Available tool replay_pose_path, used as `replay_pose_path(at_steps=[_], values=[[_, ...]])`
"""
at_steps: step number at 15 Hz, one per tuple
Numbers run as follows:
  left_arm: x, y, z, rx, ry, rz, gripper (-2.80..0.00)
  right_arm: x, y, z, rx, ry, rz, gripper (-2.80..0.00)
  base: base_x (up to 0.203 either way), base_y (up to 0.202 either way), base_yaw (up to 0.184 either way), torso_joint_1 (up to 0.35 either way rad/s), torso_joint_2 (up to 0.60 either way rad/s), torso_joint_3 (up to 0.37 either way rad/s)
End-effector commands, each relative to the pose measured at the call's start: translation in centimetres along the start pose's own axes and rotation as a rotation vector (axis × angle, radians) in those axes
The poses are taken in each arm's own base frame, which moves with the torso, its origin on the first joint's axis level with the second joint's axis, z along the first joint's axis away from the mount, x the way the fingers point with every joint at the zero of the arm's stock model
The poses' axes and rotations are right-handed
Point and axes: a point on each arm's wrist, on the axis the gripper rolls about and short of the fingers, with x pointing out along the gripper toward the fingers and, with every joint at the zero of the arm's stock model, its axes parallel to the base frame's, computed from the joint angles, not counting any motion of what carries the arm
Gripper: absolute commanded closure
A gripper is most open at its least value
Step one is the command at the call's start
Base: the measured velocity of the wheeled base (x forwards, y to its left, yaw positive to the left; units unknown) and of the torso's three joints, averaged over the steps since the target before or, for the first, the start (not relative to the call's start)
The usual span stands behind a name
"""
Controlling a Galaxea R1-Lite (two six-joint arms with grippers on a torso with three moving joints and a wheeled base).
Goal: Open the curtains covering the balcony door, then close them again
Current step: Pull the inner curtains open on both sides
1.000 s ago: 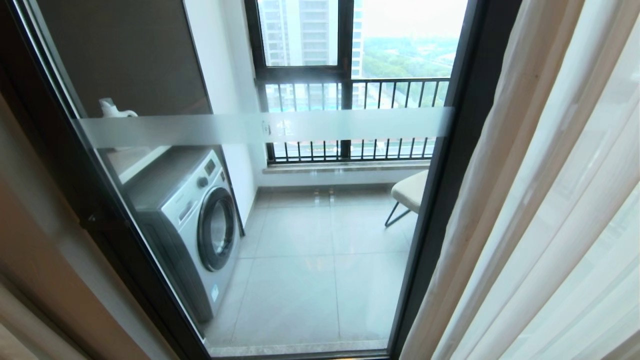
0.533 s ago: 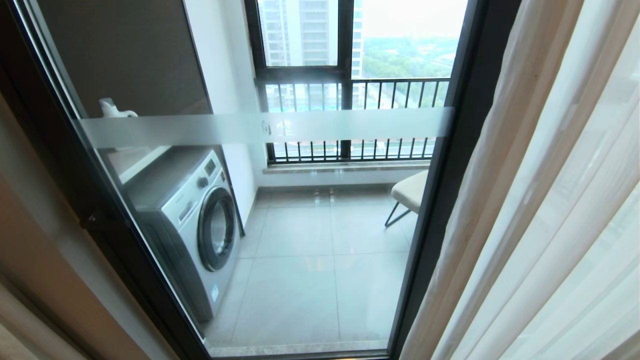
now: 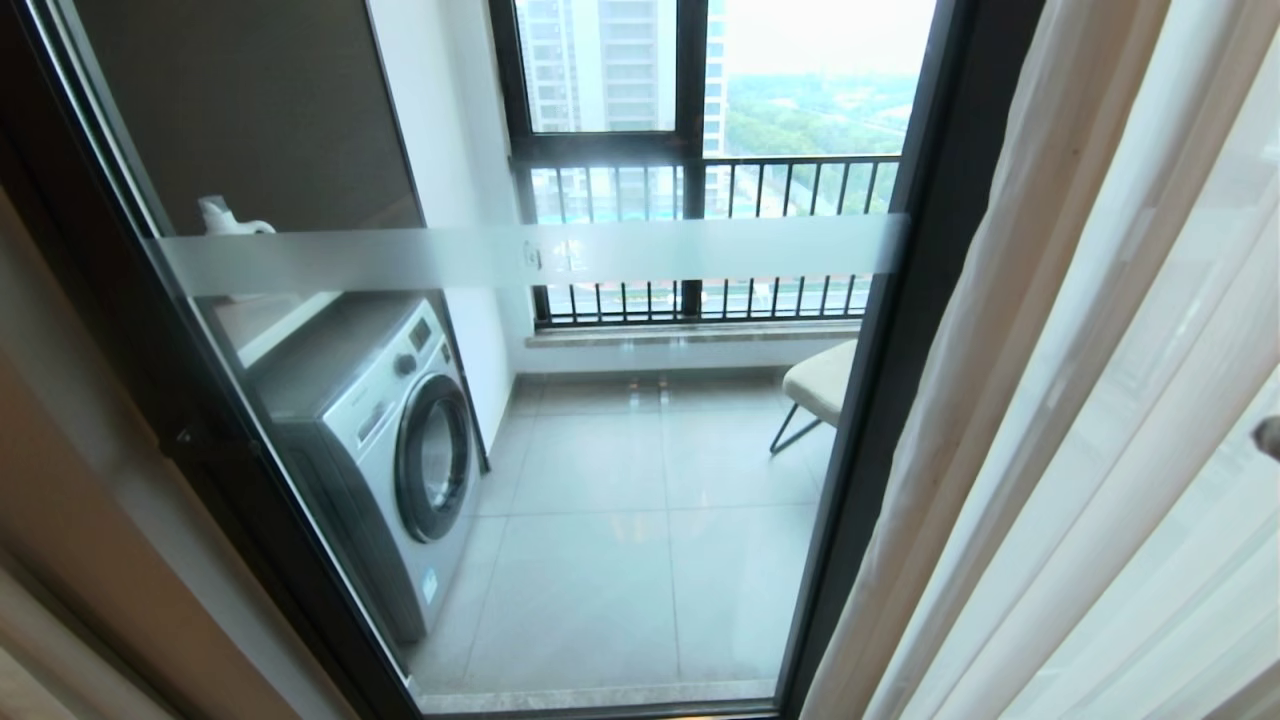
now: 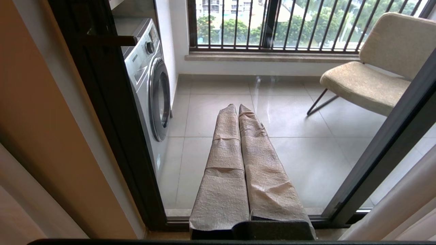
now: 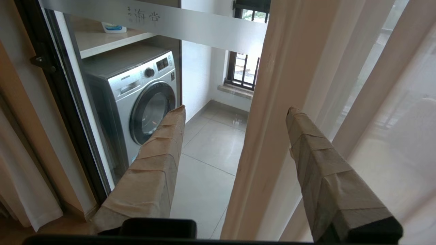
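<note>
"海尝" on the balcony door's frosted band point(image 5: 190, 23); "SAMSUNG" on the washing machine point(image 5: 136, 98)

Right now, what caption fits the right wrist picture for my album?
Open right tool reaches toward the curtain edge, washing machine behind the glass door.

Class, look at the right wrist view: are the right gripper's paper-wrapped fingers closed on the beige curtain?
No. The right gripper stands open, its fingers spread apart either side of the beige pleated curtain's edge.
</note>
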Motion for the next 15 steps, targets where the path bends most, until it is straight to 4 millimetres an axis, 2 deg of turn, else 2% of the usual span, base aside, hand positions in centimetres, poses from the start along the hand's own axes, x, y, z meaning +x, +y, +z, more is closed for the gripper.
replay_pose_path(at_steps=[1,10,15], values=[[0.0,0.0,0.0,0.0,0.0,0.0,0.0,3.3,-1.7,0.2,0.03,0.042,0.001,-2.8,0.0,0.0,0.0,0.0,0.0,0.0],[0.0,0.0,0.0,0.0,0.0,0.0,0.0,12.0,-6.3,3.2,-0.006,-0.028,-0.005,-2.8,0.0,0.0,0.0,0.0,0.0,0.0],[0.0,0.0,0.0,0.0,0.0,0.0,0.0,15.9,-8.3,3.1,-0.016,-0.053,-0.006,-2.8,0.0,0.0,0.0,0.0,0.0,0.0]])
